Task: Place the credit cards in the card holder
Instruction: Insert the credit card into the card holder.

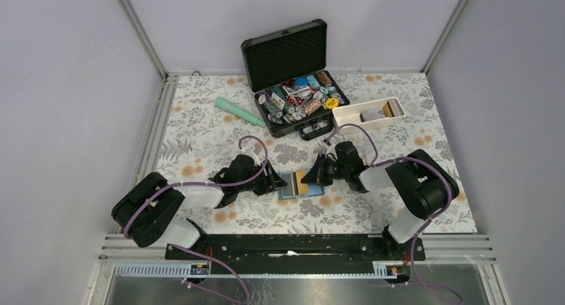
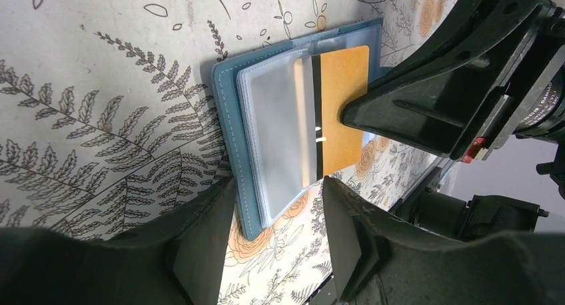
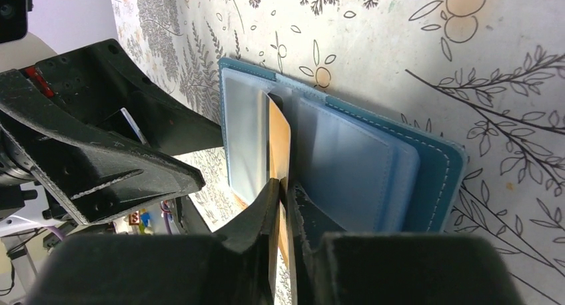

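The teal card holder (image 1: 288,185) lies open on the floral table between my two grippers, its clear sleeves (image 2: 280,132) facing up. My right gripper (image 3: 283,192) is shut on the edge of an orange-gold credit card (image 3: 280,135) with a dark stripe, and the card's far end lies in the sleeves. The top view shows that gripper (image 1: 316,175) at the holder's right side. My left gripper (image 2: 280,235) is open, its fingers (image 2: 200,252) straddling the holder's near corner (image 2: 253,218) without closing on it. More cards (image 1: 390,110) lie in a white tray.
A long white tray (image 1: 353,112) stands at the back right. An open black foam-lined case (image 1: 288,55) holding poker chips stands at the back centre. A mint-green cylinder (image 1: 240,112) lies left of the case. Metal rails edge the table.
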Robot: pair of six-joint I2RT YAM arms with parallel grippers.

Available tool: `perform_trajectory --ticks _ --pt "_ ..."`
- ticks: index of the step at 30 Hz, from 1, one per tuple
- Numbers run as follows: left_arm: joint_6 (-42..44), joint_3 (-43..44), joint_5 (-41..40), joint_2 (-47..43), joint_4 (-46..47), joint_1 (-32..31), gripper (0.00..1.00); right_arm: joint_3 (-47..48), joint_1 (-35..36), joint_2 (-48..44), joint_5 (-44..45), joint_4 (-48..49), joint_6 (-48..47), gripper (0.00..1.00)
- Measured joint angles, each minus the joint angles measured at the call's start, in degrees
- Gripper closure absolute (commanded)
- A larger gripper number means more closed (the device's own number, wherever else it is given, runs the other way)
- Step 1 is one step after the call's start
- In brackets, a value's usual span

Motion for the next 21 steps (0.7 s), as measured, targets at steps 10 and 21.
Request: perform_trajectory --ticks 10,21 --pt "1.29 0.90 -0.81 -0.92 -2.99 -0.28 0.46 3.23 0.50 -4.48 3.26 -13.05 -5.20 0.59" --pt "2.25 1.53 -0.87 -1.14 -4.48 -0.33 0.46 6.60 0.66 -6.80 6.56 -23.04 -9.64 0.54"
